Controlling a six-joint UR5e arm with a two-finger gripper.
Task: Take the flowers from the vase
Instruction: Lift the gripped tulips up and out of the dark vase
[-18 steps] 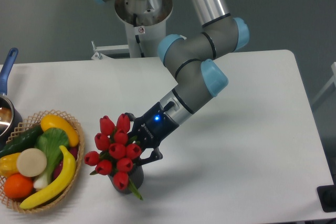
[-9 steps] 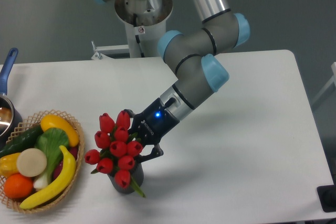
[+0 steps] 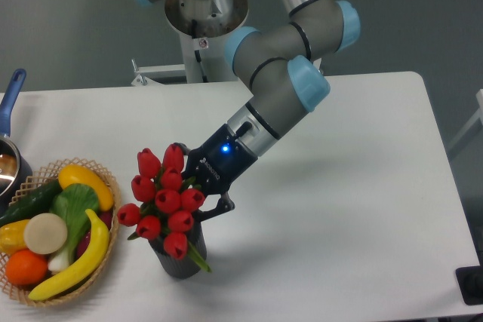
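Lifting: the gripper (image 3: 198,195) has come up and toward the far-left a little since the earlier frames, and the bunch of red tulips (image 3: 163,201) has risen with it, so more of the dark ribbed vase (image 3: 179,256) now shows beneath the lowest bud.

Meaning for the task: my judgement is that the extraction is under way but unfinished; the stems seem to reach down into the mouth of the vase, so the flowers are not yet free.

Pincer: the fingers sit on the right side of the bunch, just above the vase, one dark finger showing below the buds. They look closed around the stems, since the bunch travels with them, though buds and leaves hide the actual contact.

Tulips: directly above the vase, spreading wider than it, leaning slightly to its left; one green leaf hangs down over the vase's right wall.

Vase: upright on the white table (image 3: 355,209), near the front edge, seemingly where it stood before.

Difference from a second ago: the top buds stand higher and further left, the wrist and blue-capped elbow are raised, and the lowest bud no longer covers the vase's rim so fully.

Wicker basket (image 3: 106,179): left of the vase, well apart from it, unmoved.
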